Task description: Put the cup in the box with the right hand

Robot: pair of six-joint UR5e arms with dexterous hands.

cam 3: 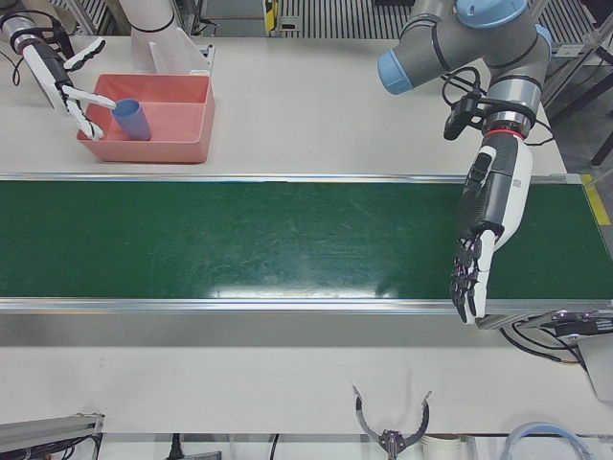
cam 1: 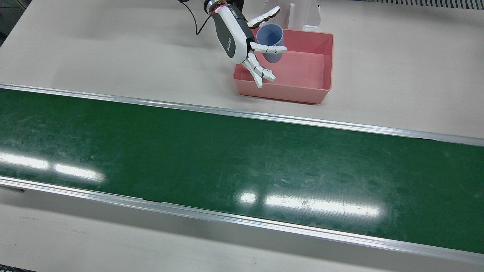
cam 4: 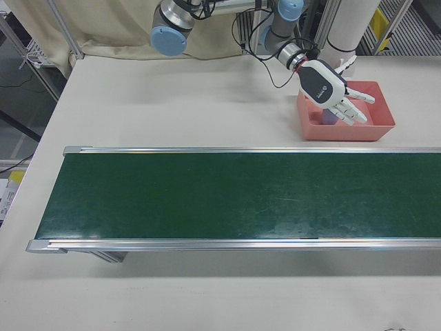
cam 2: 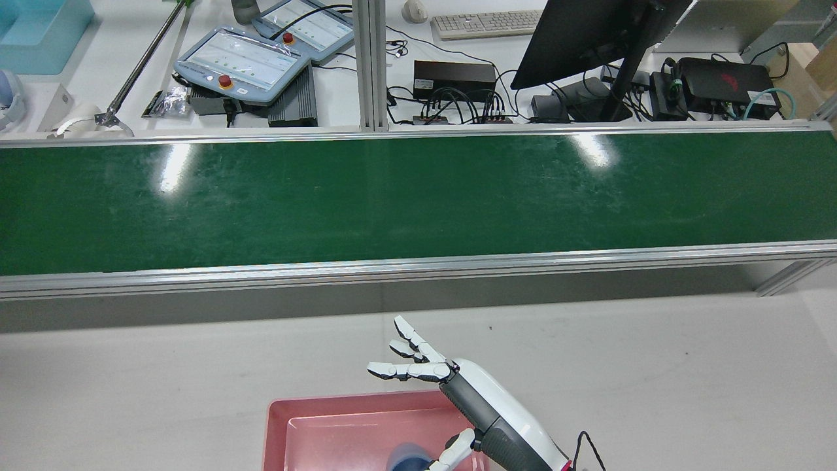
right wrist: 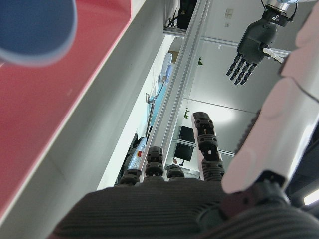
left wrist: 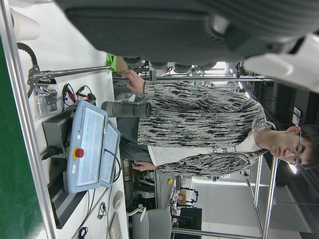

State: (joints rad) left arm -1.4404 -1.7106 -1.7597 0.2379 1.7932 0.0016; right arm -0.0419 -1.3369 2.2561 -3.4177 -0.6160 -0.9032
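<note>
The blue cup point(cam 1: 269, 36) is inside the pink box point(cam 1: 302, 92), tilted at the box's end nearest my right hand point(cam 1: 242, 37). That hand is open with its fingers spread beside and partly over the cup and box rim; the fingers do not close on the cup. In the rear view the hand point(cam 2: 471, 399) is at the box's point(cam 2: 340, 405) right edge, the cup point(cam 2: 405, 456) at the bottom edge. The right hand view shows the cup point(right wrist: 30, 25) apart from the hand. My left hand point(cam 3: 488, 220) hangs open and empty over the green belt, far from the box point(cam 3: 144, 150).
The green conveyor belt point(cam 1: 227, 158) with metal rails crosses the table between the box and the operators' side. A white arm pedestal point(cam 1: 302, 13) stands just behind the box. Control pendants point(cam 2: 242, 65), a monitor and cables lie beyond the belt.
</note>
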